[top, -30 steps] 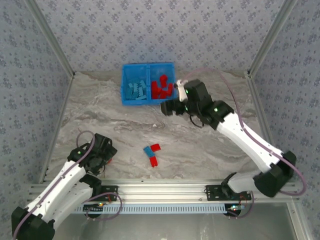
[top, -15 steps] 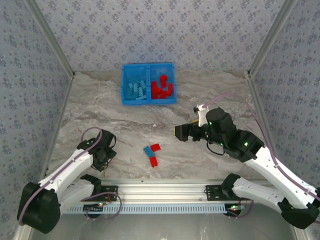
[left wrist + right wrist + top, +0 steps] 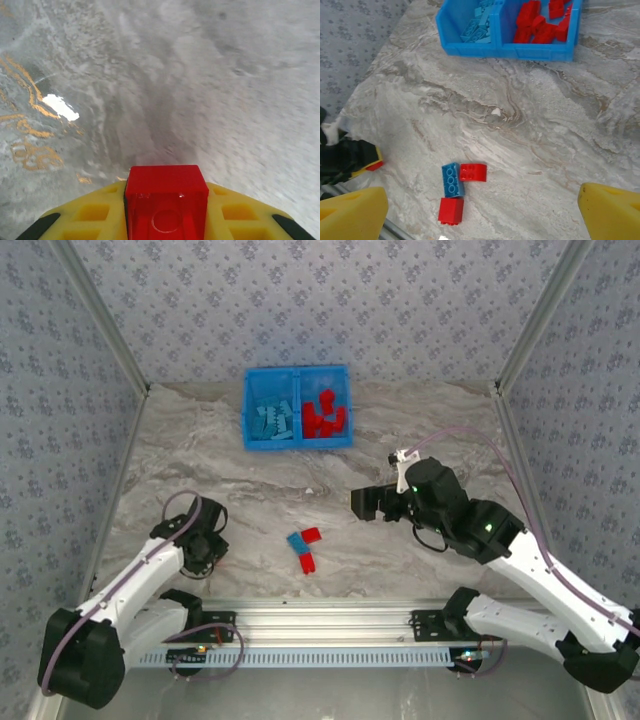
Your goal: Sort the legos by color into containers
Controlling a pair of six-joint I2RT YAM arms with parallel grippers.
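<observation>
Legos nearest you first: your left gripper (image 3: 166, 222) is clamped on one red lego (image 3: 166, 187), held low over the marble table (image 3: 210, 80) on its near left side. Right of it, near the middle of the front edge, you have three loose legos: a blue brick (image 3: 297, 540) with a red brick (image 3: 311, 535) touching its right side, and a second red brick (image 3: 307, 563) just in front of the blue one. Your right gripper (image 3: 365, 503) hangs above the table beyond and right of that cluster, its fingers (image 3: 350, 212) spread wide with nothing between them. At the far edge sits the bin (image 3: 298, 447): light blue legos (image 3: 272, 420) fill the left compartment, red legos (image 3: 323, 418) the right.
</observation>
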